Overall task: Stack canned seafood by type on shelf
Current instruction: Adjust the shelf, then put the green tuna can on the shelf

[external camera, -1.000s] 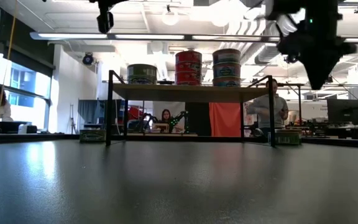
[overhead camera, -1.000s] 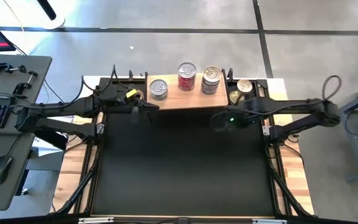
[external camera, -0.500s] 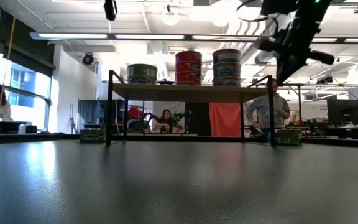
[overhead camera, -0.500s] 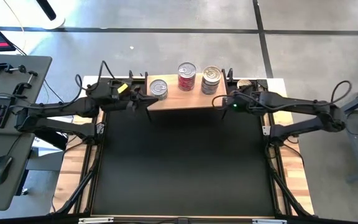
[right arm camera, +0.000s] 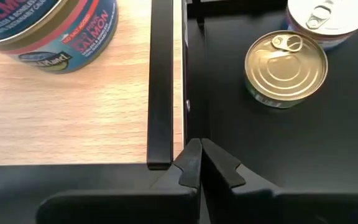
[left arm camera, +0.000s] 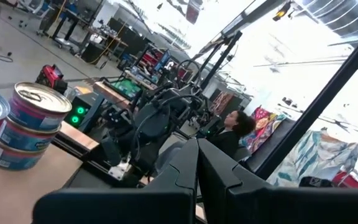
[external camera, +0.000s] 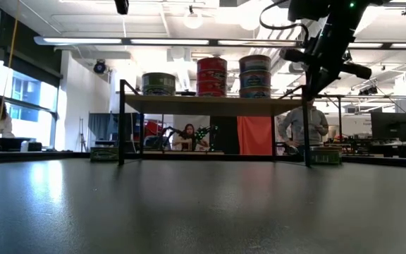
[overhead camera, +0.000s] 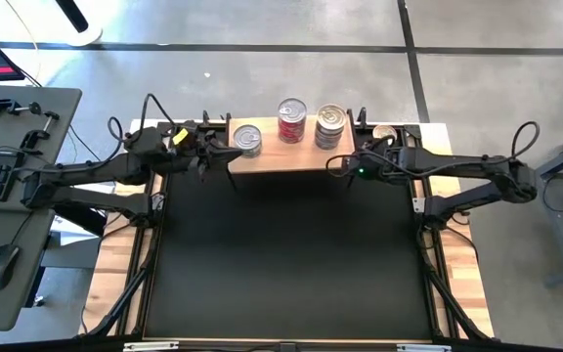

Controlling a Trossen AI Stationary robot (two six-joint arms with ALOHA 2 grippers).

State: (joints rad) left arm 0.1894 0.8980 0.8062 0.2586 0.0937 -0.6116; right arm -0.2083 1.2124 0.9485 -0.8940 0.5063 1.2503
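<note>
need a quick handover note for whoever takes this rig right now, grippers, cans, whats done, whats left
Right gripper: shut, empty, at the shelf's right end.
Left gripper: shut, empty, at the shelf's left end.
Done: greenish stack, red stack and bluish stack are on the shelf.
Left: a gold-lid can and a silver-lid can sit on the mat beside the shelf's right end.

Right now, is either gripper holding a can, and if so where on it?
No. The right gripper is shut on nothing beside the shelf; the left gripper is shut and empty too.
</note>
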